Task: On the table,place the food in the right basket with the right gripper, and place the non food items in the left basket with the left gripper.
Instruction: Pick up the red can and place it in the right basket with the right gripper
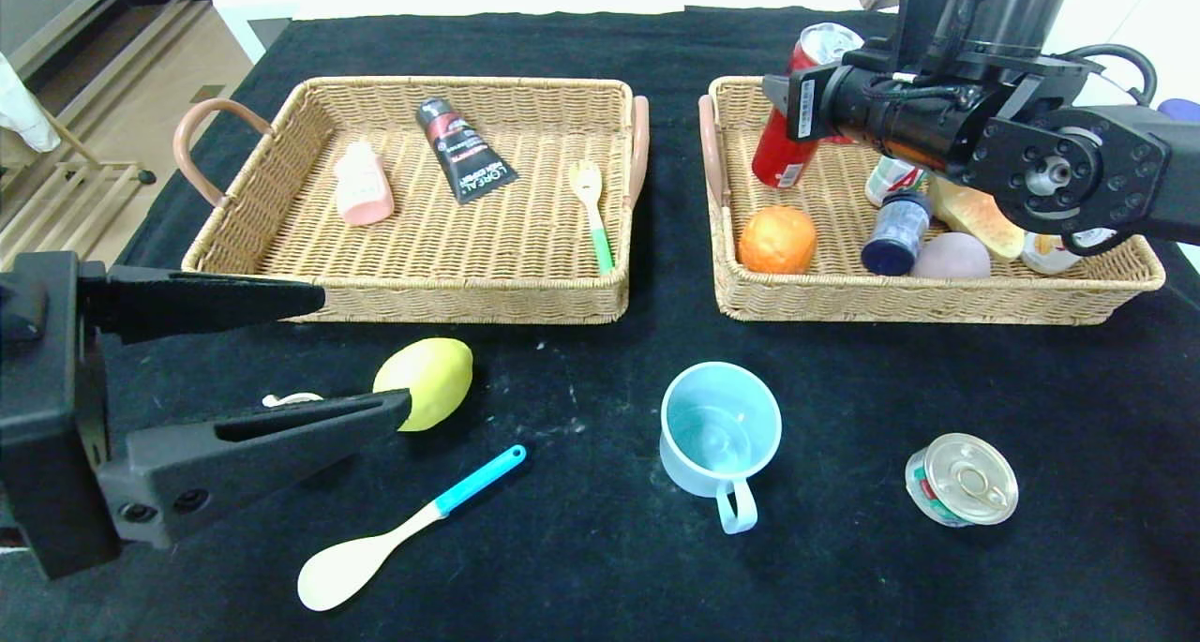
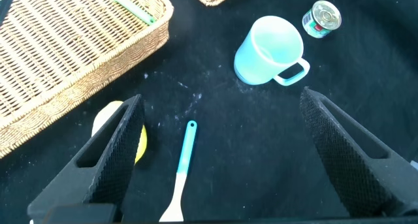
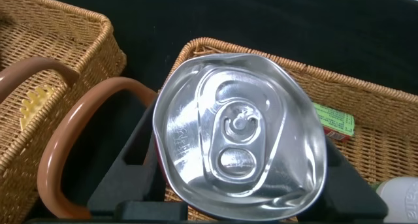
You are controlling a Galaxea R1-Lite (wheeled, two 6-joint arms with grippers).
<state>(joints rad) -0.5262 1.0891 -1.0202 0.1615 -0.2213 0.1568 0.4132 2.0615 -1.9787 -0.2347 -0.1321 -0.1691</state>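
Note:
My right gripper (image 1: 804, 106) is shut on a tilted red drink can (image 1: 786, 145) over the far left corner of the right basket (image 1: 919, 301). The can's silver top (image 3: 238, 152) sits between the black fingers (image 3: 130, 165). My left gripper (image 1: 366, 351) hangs open above the table's near left, nothing between its jaws. Under it lie a yellow lemon (image 1: 427, 380) and a spoon (image 1: 394, 530) with a blue handle (image 2: 187, 149). The left basket (image 1: 422, 291) holds a pink bottle (image 1: 364, 185), a black tube (image 1: 462, 147) and a fork (image 1: 591, 209).
A light blue cup (image 1: 720, 436) and a small tin can (image 1: 962, 479) stand on the black cloth near the front. In the right basket lie an orange (image 1: 776, 239), a dark blue bottle (image 1: 897, 232), bread (image 1: 980, 218) and other items. A small white object (image 1: 291, 399) lies beside the lemon.

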